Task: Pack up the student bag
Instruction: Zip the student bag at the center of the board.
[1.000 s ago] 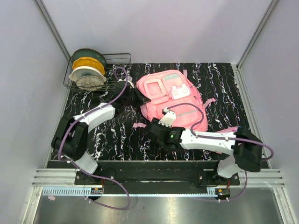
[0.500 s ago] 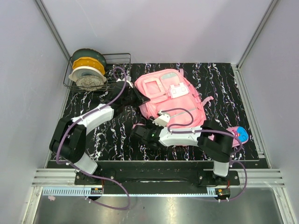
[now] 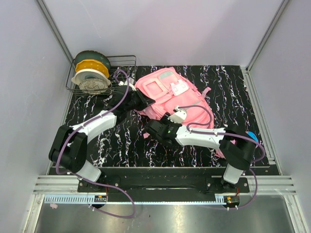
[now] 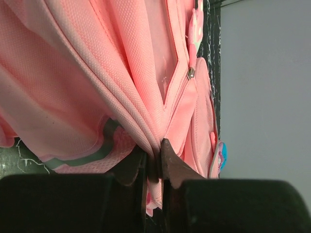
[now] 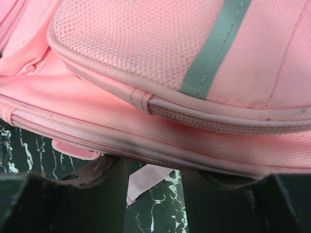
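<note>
Pale grey walls [image 3: 170, 29] box in a black table [image 3: 233, 87] veined with white. On it the student bag [image 3: 170, 92] lies front pockets up, just right of the wire rack [image 3: 124, 60] and angled with its top toward it.

On my left wrist feed, the left gripper [image 4: 154, 150] has its jaws clamped on a thin fold of the bag's edge, on the side facing the rack. A small metal zipper pull [image 4: 190, 74] hangs just beyond the pinch. The right gripper [image 3: 154, 129] sits at the bag's near edge. Its jaws stand apart and hold nothing, and a loose pink strap [image 5: 146, 182] shows in the gap between them.

My worry is that pinch. It has only a narrow ridge of woven nylon, so a hard pull could let the fabric slide out. The open right jaws could close on the strap instead of the bag's body. The purple cable [image 3: 197, 112] draped over the bag might also catch on a pocket.

The cloth is a coarse pink weave with piped seams, a mesh panel and a flat grey-green stripe [image 5: 214, 48], all soft and floppy. Round dishes [image 3: 90, 73] in green, yellow and white sit in the rack.
</note>
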